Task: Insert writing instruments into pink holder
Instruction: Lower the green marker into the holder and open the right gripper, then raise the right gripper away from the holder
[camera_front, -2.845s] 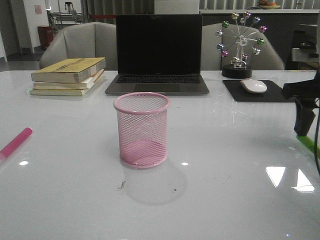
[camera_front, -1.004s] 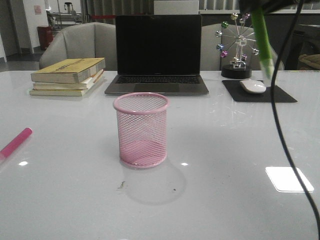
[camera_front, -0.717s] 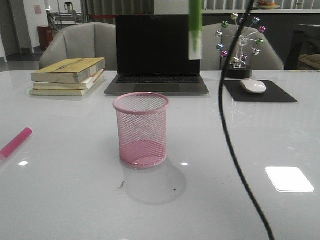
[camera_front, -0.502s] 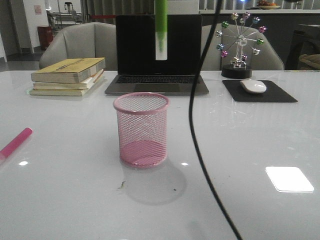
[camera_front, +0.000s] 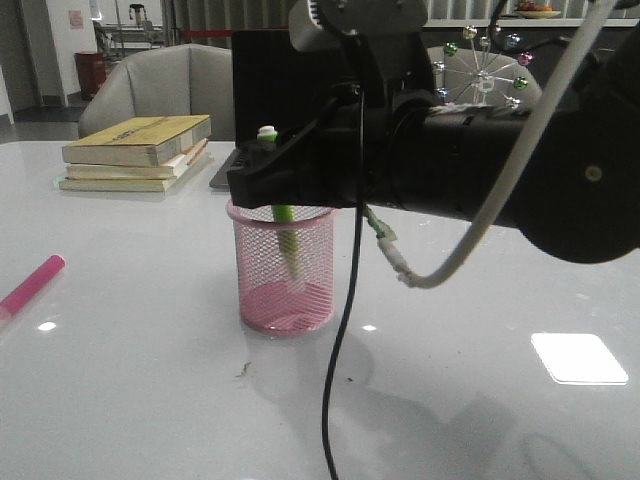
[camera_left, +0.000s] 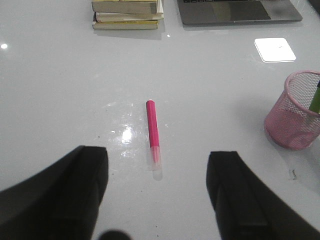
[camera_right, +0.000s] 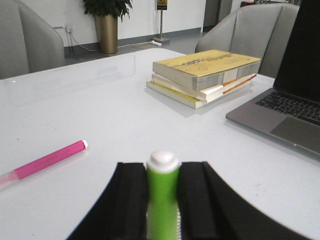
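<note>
The pink holder (camera_front: 285, 290) stands upright at the table's middle. My right gripper (camera_front: 272, 172) hovers just over its rim, shut on the green marker (camera_front: 289, 243). The marker's lower end reaches down inside the cup and its white cap pokes up above the fingers. In the right wrist view the green marker (camera_right: 162, 205) sits clamped in the right gripper (camera_right: 163, 176). The magenta-pink marker (camera_front: 30, 285) lies flat far left. My left gripper (camera_left: 157, 200) hangs open above that pink marker (camera_left: 152, 127), holding nothing. The holder (camera_left: 295, 122) shows at that view's edge.
A stack of books (camera_front: 140, 150) and a laptop (camera_front: 250, 100), largely hidden by the right arm, stand behind the cup. A ferris-wheel ornament (camera_front: 480, 70) is at the back right. The arm's cable (camera_front: 340, 340) hangs down in front of the cup.
The right arm carried the green marker from the table's right edge up and leftward, then lowered it tip-first into the pink holder. The pink marker and the cup stayed put.
</note>
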